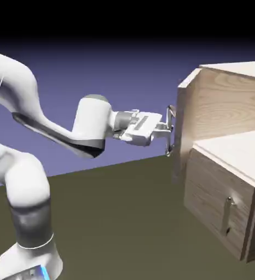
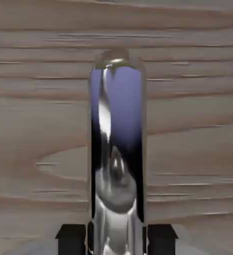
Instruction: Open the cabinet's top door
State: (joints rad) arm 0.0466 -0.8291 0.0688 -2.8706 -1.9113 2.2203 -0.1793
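Observation:
The light wood-grain cabinet (image 1: 227,164) stands at the exterior view's right. Its top door (image 1: 181,126) is swung out from the cabinet front and shows nearly edge-on, with the upper compartment open behind it. My gripper (image 1: 168,130) reaches level from the left and is shut on the door's long silver bar handle (image 1: 170,149). In the hand view the handle (image 2: 117,149) runs up the middle in front of the door's wood (image 2: 198,124). My gripper (image 2: 116,240) has its dark fingertips (image 2: 71,239) pressed against the handle on both sides at the bottom edge.
Below the open compartment sits the shorter lower panel (image 1: 211,197) with its small bar handle (image 1: 226,214), closed. A pale shelf surface (image 1: 233,150) shows inside the cabinet. The arm's white links (image 1: 20,180) rise at the lower left over the dark table (image 1: 118,219).

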